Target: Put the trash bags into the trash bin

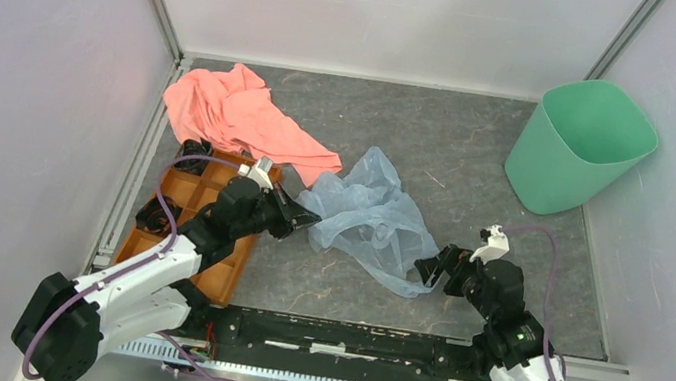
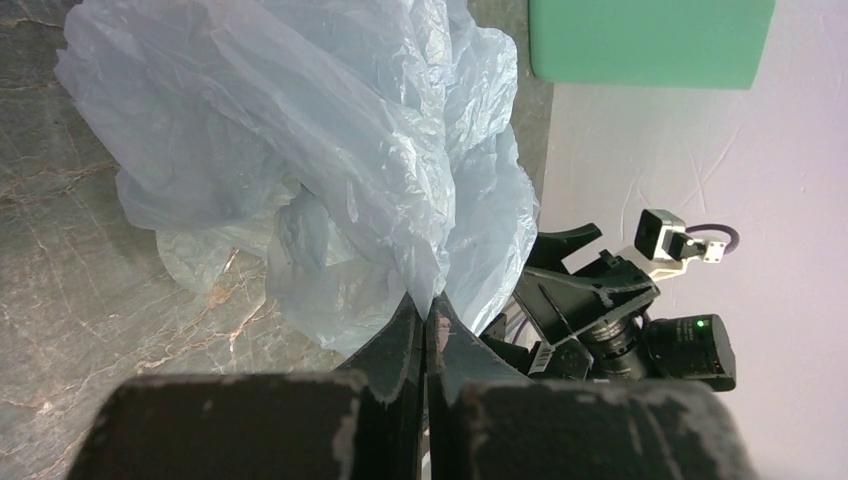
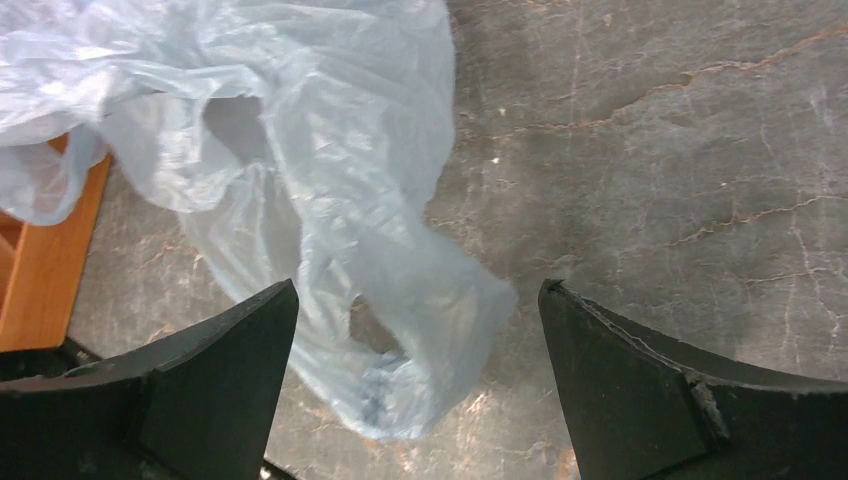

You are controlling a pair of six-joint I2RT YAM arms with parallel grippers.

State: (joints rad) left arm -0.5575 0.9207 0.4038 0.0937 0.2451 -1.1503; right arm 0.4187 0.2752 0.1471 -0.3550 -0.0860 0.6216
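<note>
The thin, crinkly, translucent pale blue plastic bag (image 1: pixel 370 221) lies crumpled on the dark marbled worktop (image 1: pixel 442 145) between the two arms. It is well apart from the mint-green plastic wastebasket with tapered sides (image 1: pixel 578 146) in the far right corner. The left end effector (image 2: pixel 428 305) is closed on a small pinch of film at the bag's left edge. The right end effector (image 3: pixel 418 290) stands wide open, straddling the bag's near tail without gripping it.

The pinch looks slight, so the slippery film could slide free during a lift. Most of the bag is loose and could drag, or drape over the rim instead of dropping in. A bump might tip the light bin. The salmon-pink crumpled cloth (image 1: pixel 234 114) lies just beside the bag's far edge and might snag.

How much film sits between the left fingers is hidden. Whether bag and cloth actually touch cannot be told. The left arm covers part of the orange compartment tray (image 1: pixel 220 279).
</note>
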